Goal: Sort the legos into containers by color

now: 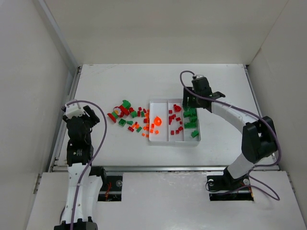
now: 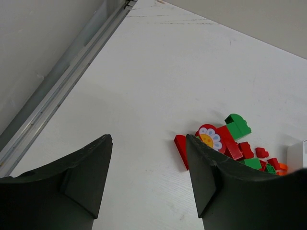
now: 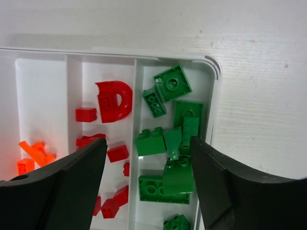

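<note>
The white tray (image 1: 158, 102) has three long compartments: orange legos on the left, red in the middle, green on the right. My right gripper (image 1: 189, 106) hovers over the far end of the green compartment (image 3: 204, 86). It (image 3: 148, 141) is open, and a curved green brick (image 3: 178, 176) lies free on the other green ones, close beside its right finger. Loose legos (image 1: 128, 117) in red, green and orange lie scattered left of the tray. My left gripper (image 1: 90, 116) stands open and empty left of that pile, above bare table (image 2: 148, 139).
In the left wrist view a red flower brick (image 2: 209, 136), a green brick (image 2: 237, 125) and a red wedge (image 2: 181, 149) mark the pile's near edge. A metal rail (image 2: 57, 91) runs along the table's left side. White walls enclose the table.
</note>
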Robot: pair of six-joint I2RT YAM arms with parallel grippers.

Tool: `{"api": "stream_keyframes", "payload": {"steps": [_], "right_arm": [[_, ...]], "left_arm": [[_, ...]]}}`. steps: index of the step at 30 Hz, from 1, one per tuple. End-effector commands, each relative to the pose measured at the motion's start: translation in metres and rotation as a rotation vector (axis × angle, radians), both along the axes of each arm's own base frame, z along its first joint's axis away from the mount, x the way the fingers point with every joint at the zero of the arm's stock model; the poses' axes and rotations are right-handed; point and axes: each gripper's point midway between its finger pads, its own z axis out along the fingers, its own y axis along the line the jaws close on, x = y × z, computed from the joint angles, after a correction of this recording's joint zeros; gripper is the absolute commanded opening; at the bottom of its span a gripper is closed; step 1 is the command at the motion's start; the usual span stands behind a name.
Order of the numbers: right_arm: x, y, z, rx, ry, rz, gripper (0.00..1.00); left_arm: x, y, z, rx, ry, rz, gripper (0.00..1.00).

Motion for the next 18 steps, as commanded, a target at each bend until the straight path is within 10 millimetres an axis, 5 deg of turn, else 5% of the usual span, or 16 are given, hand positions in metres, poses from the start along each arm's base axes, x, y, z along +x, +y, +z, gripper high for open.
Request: {"api": "stream_keyframes", "payload": {"steps": [1,6,12,18], "right_arm": [[0.012,0.044,0.056,-0.022,-0.149,0.123,0.76],[0.005,0.133,0.077,-0.111,-0.224,0.36,0.76],[0.007,0.246,0.061,-0.05,-0.219,0.57,0.76],[0.011,0.304,0.028,-0.011,-0.186,0.651,0.76]], "left_arm": [[0.003,0.002,0.013,0.014,-0.064,0.004,0.59],[0.003,0.0,0.009,0.012,-0.055,-0.005,0.59],[0.003,-0.001,0.009,0.01,-0.055,-0.014,0.59],[0.003,-0.001,0.009,0.01,-0.055,-0.014,0.59]]}}
